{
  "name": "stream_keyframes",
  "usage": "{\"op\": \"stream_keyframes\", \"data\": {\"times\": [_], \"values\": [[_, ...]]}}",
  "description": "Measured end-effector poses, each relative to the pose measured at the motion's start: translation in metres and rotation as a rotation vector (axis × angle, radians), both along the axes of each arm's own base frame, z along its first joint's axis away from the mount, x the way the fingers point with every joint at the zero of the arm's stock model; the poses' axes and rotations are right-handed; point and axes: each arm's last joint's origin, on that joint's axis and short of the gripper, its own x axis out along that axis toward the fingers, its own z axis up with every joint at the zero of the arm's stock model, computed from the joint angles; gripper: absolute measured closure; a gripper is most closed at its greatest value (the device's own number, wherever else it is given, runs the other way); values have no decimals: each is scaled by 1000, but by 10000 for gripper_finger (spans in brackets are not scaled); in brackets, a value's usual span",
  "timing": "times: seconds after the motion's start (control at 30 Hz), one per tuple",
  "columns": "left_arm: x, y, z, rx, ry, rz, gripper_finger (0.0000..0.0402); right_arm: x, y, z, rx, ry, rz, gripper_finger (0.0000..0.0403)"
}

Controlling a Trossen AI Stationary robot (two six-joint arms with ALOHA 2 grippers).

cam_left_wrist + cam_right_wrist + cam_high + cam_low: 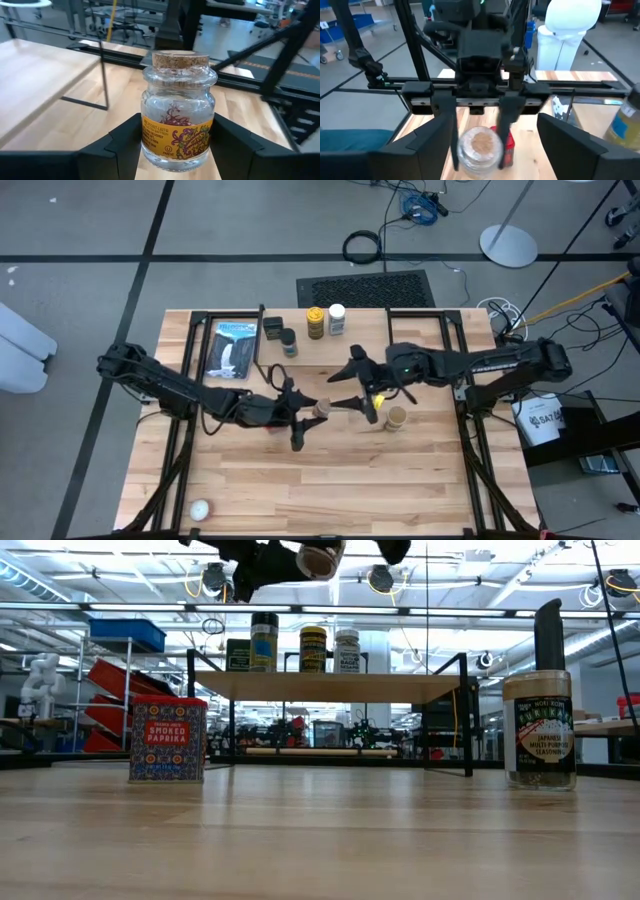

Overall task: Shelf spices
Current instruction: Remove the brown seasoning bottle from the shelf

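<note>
My left gripper (312,411) is shut on a small glass jar with a cork stopper (177,117), held high over the middle of the table (320,558). My right gripper (350,388) hovers open just to its right, facing it, with fingers (420,145) wide apart. The red paprika tin (167,738) stands on the table below. A tan-topped seasoning jar (396,418) stands to the right. The shelf (400,686) at the far side bears the black tin (272,328), dark-lidded jar (289,340), yellow-lidded jar (315,322) and white-lidded jar (336,318). My left gripper pinches the jar's labelled lower body (150,142) between its two fingers (125,142), one on each side. The fingers come from the table's left, roughly level. The jar is lifted clear of the table, cork end free above the fingers.
A flat blue-and-black package (232,348) lies at the far left of the table. A small white-topped round object sits near the near left corner. The near half of the tabletop (380,490) is bare wood. Black frame rails run along both table sides.
</note>
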Motion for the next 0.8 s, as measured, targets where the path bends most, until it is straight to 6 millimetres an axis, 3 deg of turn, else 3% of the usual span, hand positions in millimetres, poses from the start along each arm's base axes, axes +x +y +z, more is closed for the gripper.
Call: {"op": "stream_keyframes", "data": {"times": [0.4, 0.8], "values": [[-48, -38, 16, -53, 92, -55, 193, -35, 13, 26, -15, -48, 56, 121], [-94, -77, -14, -66, 252, 135, 192, -35, 19, 25, -8, -44, 78, 121]]}}
